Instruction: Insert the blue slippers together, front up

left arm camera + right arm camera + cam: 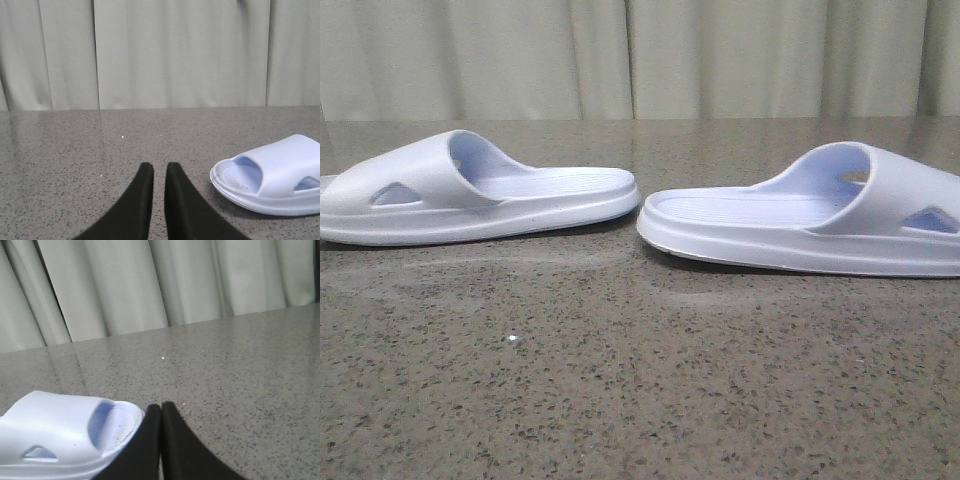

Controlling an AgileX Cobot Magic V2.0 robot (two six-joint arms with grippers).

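Note:
Two pale blue-white slippers lie flat on the table in the front view, soles down, heels facing each other near the middle. The left slipper (470,190) has its strap to the left. The right slipper (820,225) has its strap to the right. No gripper shows in the front view. In the left wrist view my left gripper (159,167) is empty, its fingers a narrow slit apart, with a slipper's toe end (280,175) beside it. In the right wrist view my right gripper (161,407) is shut and empty, right beside a slipper's toe end (65,435).
The slippers rest on a speckled grey stone table (620,380). A pale pleated curtain (640,60) hangs behind its far edge. Little or no gap separates the two heels.

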